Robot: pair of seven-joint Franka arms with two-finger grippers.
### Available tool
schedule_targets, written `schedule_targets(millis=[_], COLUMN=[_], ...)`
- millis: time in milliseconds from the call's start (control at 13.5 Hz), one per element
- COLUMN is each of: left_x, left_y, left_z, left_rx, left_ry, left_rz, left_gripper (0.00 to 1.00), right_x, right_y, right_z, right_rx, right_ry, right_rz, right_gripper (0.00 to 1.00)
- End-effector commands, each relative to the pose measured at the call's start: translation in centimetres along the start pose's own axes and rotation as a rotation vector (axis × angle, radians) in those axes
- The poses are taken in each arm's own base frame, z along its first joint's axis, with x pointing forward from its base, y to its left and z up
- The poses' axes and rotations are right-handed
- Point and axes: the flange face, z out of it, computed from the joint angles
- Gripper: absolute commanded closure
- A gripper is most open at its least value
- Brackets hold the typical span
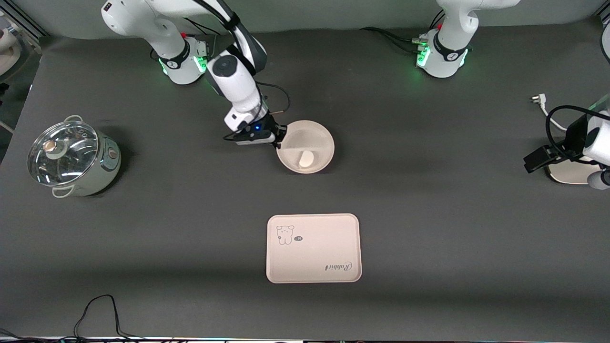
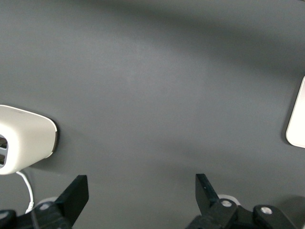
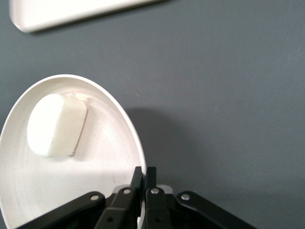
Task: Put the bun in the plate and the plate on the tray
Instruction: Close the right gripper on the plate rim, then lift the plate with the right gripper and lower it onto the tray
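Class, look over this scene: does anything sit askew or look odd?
Yes: the plate is tilted, not flat. The right gripper is shut on its rim, and the bun lies against the lower edge, nearest the tray. The left gripper waits open.

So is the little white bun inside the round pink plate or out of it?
Inside. The small off-white bun lies in the round cream-pink plate, whose rim the right gripper pinches.

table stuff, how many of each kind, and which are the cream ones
bun: 1, cream, in the plate
plate: 1, cream, right gripper shut on its rim
tray: 1, cream
pot: 1, glass lid
white box under left gripper: 1
total: 5
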Motion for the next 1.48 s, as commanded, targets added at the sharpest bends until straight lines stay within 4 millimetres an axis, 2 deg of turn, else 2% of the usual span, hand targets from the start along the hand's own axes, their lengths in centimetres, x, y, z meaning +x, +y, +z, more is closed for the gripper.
schedule_targets(millis=[0, 222, 296, 370, 517, 665, 887, 1109, 1183, 1330, 1404], left_x=[0.6, 0.6, 0.6, 0.6, 0.8, 1.0, 1.3, 1.3, 1.3, 1.4, 1.5], left_y=[0.2, 0.3, 0.5, 0.5, 0.5, 0.9, 1.3, 1.5, 1.5, 1.6, 1.7], left_z=[-0.3, -0.1, -0.3, -0.2, 0.2, 0.9, 2.0, 2.1, 2.1, 2.4, 2.4], left_rx=[0.002, 0.004, 0.002, 0.002, 0.002, 0.007, 0.009, 0.006, 0.003, 0.002, 0.003], left_ry=[0.024, 0.022, 0.026, 0.024, 0.019, 0.008, -0.008, -0.011, -0.010, -0.009, -0.010], left_rz=[0.002, 0.004, 0.005, 0.006, 0.006, 0.010, 0.016, 0.020, 0.020, 0.020, 0.018], left_gripper=[0.00, 0.00, 0.00, 0.00, 0.00, 0.00, 0.00, 0.00, 0.00, 0.00, 0.00], right_x=[1.1, 2.0, 2.8, 4.6, 8.0, 12.7, 19.9, 25.3, 26.2, 26.3, 26.0], right_y=[-1.4, -2.7, -3.2, -3.5, -5.8, -8.0, -8.9, -8.6, -8.4, -7.8, -7.4], right_z=[-5.3, -5.8, -5.0, -4.2, -2.2, -1.1, 0.4, 2.2, 2.7, 4.1, 5.7], right_rx=[0.073, 0.087, 0.083, 0.082, 0.075, 0.070, 0.072, 0.086, 0.088, 0.077, 0.065], right_ry=[-0.007, -0.007, -0.005, 0.007, 0.003, -0.005, 0.005, 0.038, 0.044, 0.040, 0.028], right_rz=[0.066, 0.063, 0.066, 0.084, 0.092, 0.101, 0.139, 0.171, 0.177, 0.179, 0.167], right_gripper=[1.00, 1.00, 1.00, 1.00, 1.00, 1.00, 1.00, 1.00, 1.00, 1.00, 1.00])
